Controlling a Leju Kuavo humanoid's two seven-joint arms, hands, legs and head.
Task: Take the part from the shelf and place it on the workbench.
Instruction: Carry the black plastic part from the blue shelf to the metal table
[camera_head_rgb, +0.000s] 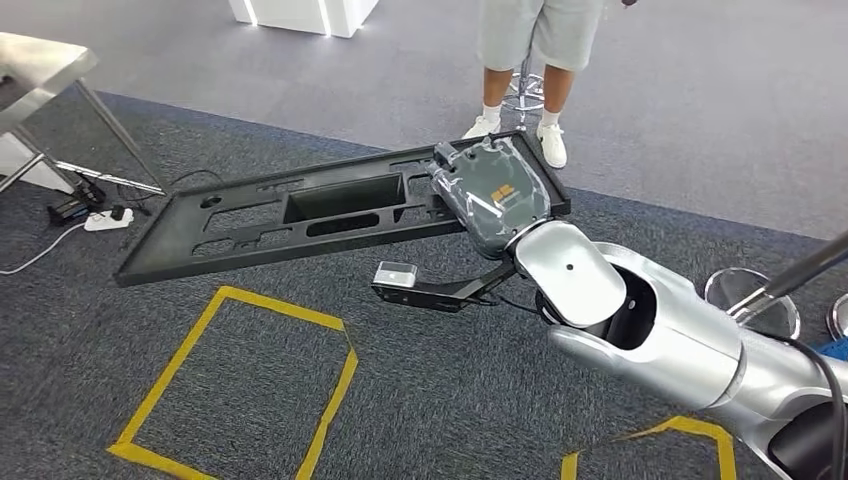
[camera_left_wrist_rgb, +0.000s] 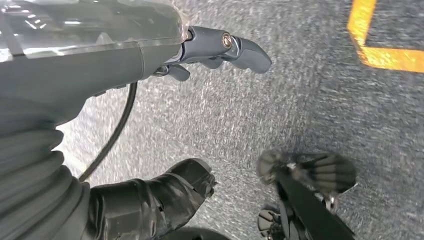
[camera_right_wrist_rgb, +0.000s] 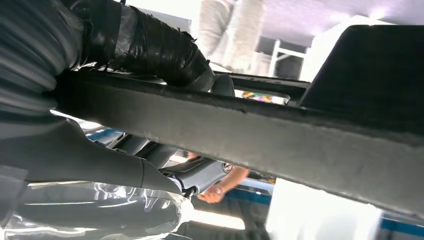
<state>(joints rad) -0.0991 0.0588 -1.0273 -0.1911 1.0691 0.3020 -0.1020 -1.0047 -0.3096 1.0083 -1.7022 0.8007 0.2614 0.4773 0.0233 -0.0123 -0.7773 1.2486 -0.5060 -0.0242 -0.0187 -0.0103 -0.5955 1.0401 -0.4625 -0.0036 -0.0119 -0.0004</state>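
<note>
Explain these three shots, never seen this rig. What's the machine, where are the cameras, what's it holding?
It is a two-legged humanoid robot with silver arms and many-fingered hands.

The head view looks forward and down from high on its body. Its right hand grips one end of a long, flat black plastic panel with cut-out openings, carried above grey carpet marked with yellow tape. A person stands beyond the panel.

The right wrist view, from a camera just behind that hand, shows the panel's edge from underneath, with the thumb on one face and fingers on the other.

The left wrist view shows the left hand holding nothing, hanging over the carpet. No workbench is identifiable.
</note>
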